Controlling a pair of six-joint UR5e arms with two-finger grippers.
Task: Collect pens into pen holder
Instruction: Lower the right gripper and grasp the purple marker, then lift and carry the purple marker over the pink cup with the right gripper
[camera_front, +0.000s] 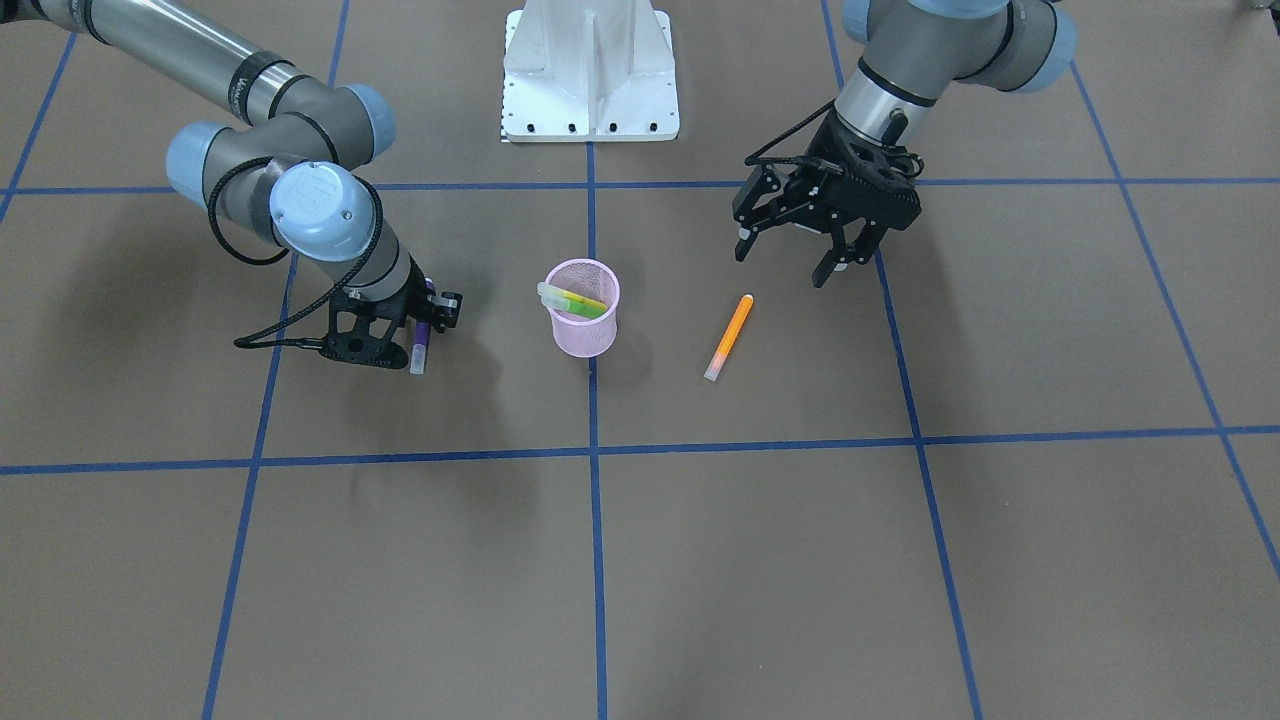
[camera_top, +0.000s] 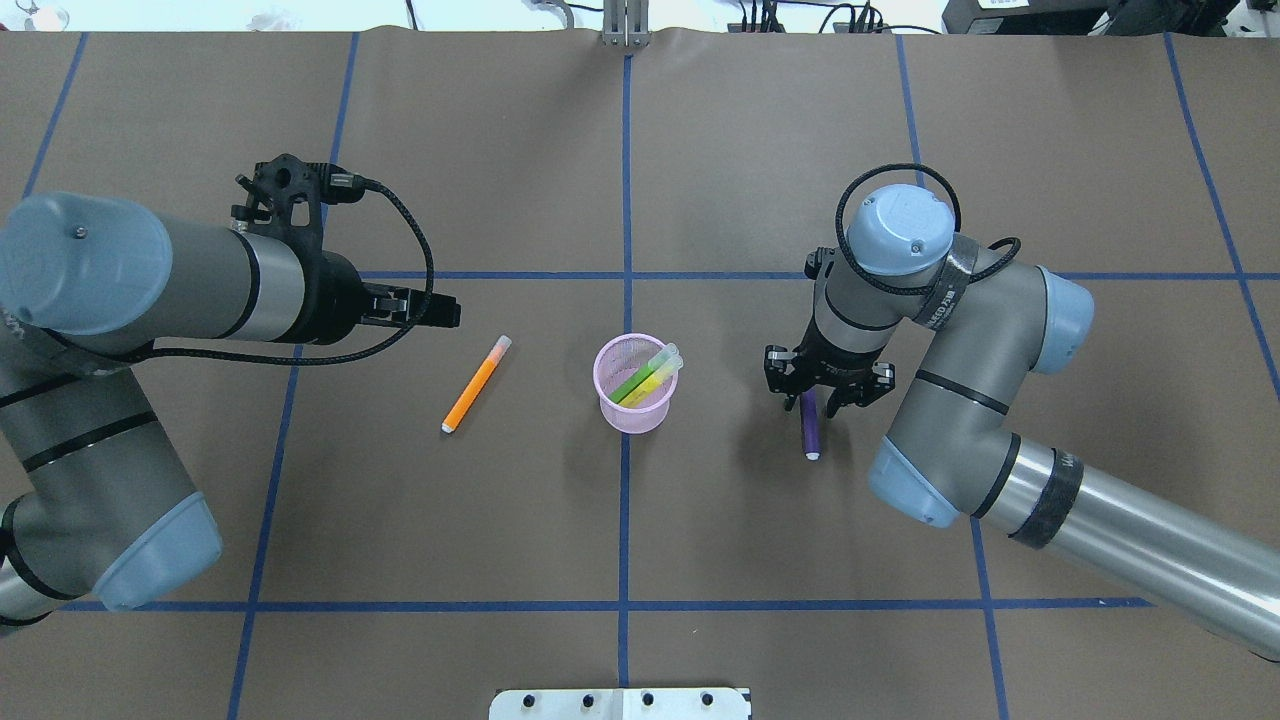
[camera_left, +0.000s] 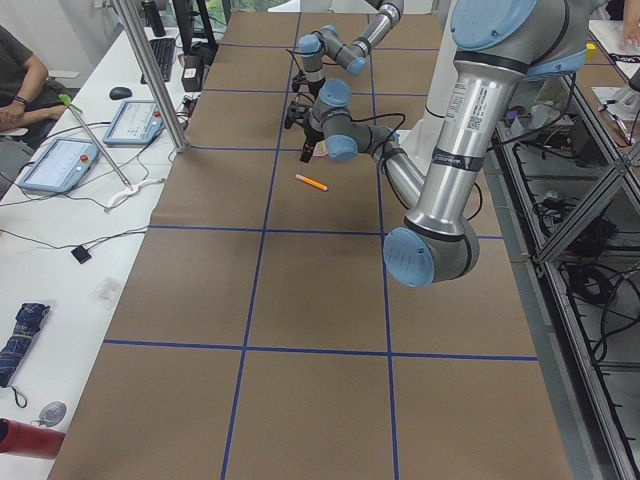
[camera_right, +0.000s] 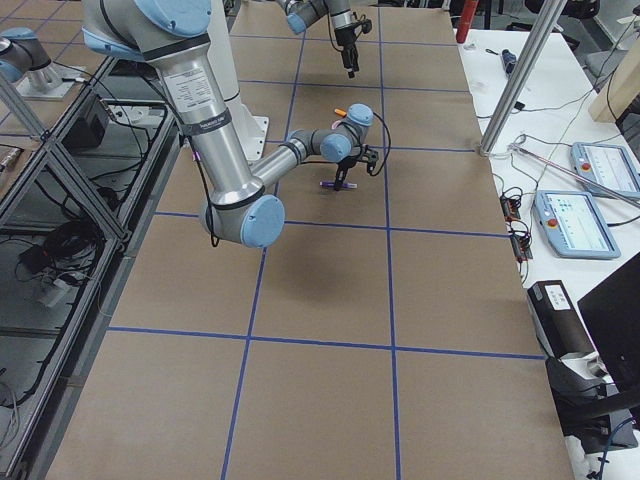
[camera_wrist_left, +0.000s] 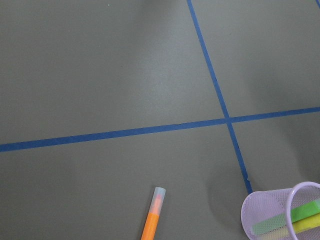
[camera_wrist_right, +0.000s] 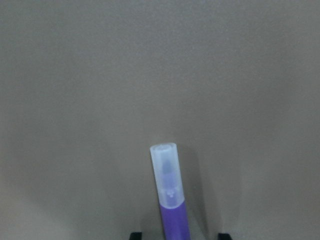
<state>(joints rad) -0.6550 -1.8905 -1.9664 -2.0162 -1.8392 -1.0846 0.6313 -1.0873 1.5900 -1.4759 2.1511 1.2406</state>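
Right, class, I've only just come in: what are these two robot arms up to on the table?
They are gathering pens into the pink pen holder. The green pen and the yellow pen already stand in it. The right pincer is low over the table with the purple pen between its fingers; whether it has closed on it is unclear. The left pincer hangs open above the table, near the orange pen, which lies loose on the table.
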